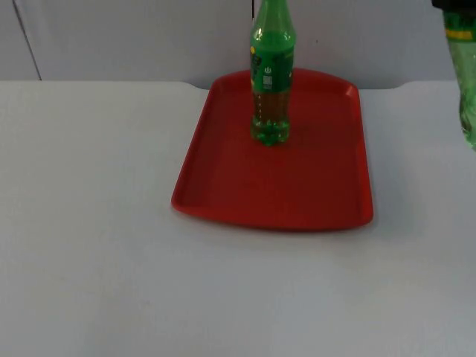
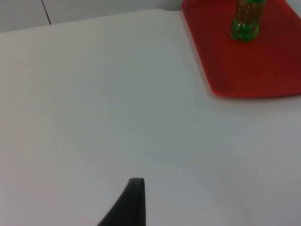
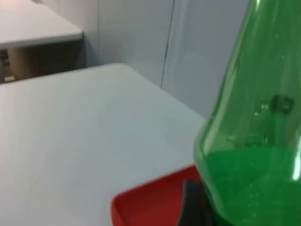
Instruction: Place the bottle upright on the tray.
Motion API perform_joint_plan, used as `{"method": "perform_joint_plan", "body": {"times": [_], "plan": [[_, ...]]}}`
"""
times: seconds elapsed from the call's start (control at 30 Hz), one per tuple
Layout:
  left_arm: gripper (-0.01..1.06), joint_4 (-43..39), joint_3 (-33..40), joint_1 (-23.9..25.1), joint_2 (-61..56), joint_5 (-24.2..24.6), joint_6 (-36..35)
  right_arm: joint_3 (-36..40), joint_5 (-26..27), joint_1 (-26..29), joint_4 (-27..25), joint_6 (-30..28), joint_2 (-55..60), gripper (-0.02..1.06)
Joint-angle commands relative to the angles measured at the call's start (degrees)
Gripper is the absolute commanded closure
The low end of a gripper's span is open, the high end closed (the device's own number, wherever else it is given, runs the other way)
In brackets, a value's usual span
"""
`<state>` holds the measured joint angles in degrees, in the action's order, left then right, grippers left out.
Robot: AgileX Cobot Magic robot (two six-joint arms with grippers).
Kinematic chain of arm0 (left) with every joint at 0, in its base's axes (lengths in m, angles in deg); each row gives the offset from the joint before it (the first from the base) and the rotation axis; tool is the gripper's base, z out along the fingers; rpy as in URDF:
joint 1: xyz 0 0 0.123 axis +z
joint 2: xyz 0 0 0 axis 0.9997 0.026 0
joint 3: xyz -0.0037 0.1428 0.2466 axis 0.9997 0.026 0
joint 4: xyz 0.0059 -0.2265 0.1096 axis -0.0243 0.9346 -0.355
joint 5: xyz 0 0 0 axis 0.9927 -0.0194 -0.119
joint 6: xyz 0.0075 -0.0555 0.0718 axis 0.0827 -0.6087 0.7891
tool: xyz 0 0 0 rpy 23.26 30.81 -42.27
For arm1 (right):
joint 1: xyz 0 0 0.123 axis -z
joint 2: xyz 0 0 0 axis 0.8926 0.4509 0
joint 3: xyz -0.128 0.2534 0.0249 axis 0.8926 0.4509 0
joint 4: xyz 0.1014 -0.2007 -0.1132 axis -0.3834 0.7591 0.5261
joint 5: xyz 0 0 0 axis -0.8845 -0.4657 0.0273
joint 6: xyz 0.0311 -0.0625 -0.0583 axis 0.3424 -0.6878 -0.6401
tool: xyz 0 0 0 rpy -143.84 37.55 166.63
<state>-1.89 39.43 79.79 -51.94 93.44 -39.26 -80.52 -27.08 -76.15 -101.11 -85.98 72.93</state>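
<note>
While one bottle point(image 1: 271, 82) stands upright on the tray point(image 1: 312, 186), right pincer point(image 3: 195, 207) grips another point(image 3: 254, 155).

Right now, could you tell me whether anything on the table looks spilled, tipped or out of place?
Nothing stands out. One green bottle stands upright on the red tray, with no spill. A second green bottle hangs upright off the tray's right side, close before the right gripper's fingertip.

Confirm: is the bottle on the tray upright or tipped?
Upright: the green bottle stands base down on the red tray, cap toward the wall.
</note>
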Motion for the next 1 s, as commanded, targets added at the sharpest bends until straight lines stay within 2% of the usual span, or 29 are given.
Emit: {"method": "perform_joint_plan", "body": {"times": [0.0, 0.03, 0.07, 0.1, 0.13, 0.17, 0.23, 0.33, 0.37, 0.43, 0.53, 0.63, 0.7, 0.8, 0.83, 0.87, 0.9, 0.97], "plan": [[0.0, 0.09, 0.23, 0.16, -0.19, -0.06, -0.35, -3.16, 6.33, -0.26, -0.68, -4.51, 0.93, 1.05], [0.0, 0.09, 0.23, 0.16, -0.19, -0.06, -0.35, -3.16, 6.33, -0.26, -0.68, -4.51, 0.93, 1.05], [0.0, 0.09, 0.23, 0.16, -0.19, -0.06, -0.35, -5.42, 10.71, -0.26, -0.68, 0.59, 0.93, 1.05], [0.0, 0.09, 0.23, 0.16, -0.19, -0.06, -0.35, -8.26, 14.97, -0.26, -0.68, 8.15, 0.93, 1.05], [0.0, 0.09, 0.23, 0.16, -0.19, -0.06, -0.35, -10.93, 19.96, -0.26, -0.68, 12.53, 0.93, 1.05], [0.0, 0.09, 0.23, 0.16, -0.19, -0.06, -0.35, -13.06, 23.33, -0.26, -0.68, 14.4, 0.93, 1.05], [0.0, 0.09, 0.23, 0.16, -0.19, -0.06, -0.35, -15.44, 25.08, -0.26, -0.68, 15.25, 0.93, 1.05], [0.0, 0.09, 0.23, 0.16, -0.19, -0.06, -0.35, -21.87, 33.83, -0.26, -0.68, 23.39, 0.93, 1.05], [0.0, 0.09, 0.23, 0.16, -0.19, -0.06, -0.35, -21.87, 33.83, -0.26, -0.68, 23.39, 0.93, 1.05], [0.0, 0.09, 0.23, 0.16, -0.19, -0.06, -0.35, -24.3, 39.97, -0.26, -0.68, 25.96, 0.93, 1.05], [0.0, 0.09, 0.23, 0.16, -0.19, -0.06, -0.35, -25.36, 40.09, -0.26, -0.68, 25.96, 0.93, 1.05], [0.0, 0.09, 0.23, 0.16, -0.19, -0.06, -0.35, -26.41, 40.09, -0.26, -0.68, 31.75, 0.93, 1.05], [0.0, 0.09, 0.23, 0.16, -0.19, -0.06, -0.35, -26.54, 40.09, -0.26, 0.59, 32.48, 0.93, 1.05], [0.0, 0.09, 0.23, 0.16, -0.19, -0.06, -0.35, -26.54, 37.76, -1.61, 8.27, 33.81, 0.93, 1.05], [0.0, 0.09, 0.23, 0.16, -0.19, -0.06, -0.35, -26.54, 37.76, -1.61, 8.27, 33.81, 0.93, 1.05], [0.0, 0.09, 0.23, 0.16, -0.19, -0.06, -0.35, -26.81, 38.27, -3.08, 12.43, 33.81, 0.93, 1.05], [0.0, 0.09, 0.23, 0.16, -0.19, -0.06, -0.35, -27.21, 41.27, -5.02, 14.33, 33.94, 0.93, 1.05], [0.0, 0.09, 0.23, 0.16, -0.19, -0.06, -0.35, -29.26, 50.52, -9.95, 19.06, 34.04, 0.93, 1.05]]}}
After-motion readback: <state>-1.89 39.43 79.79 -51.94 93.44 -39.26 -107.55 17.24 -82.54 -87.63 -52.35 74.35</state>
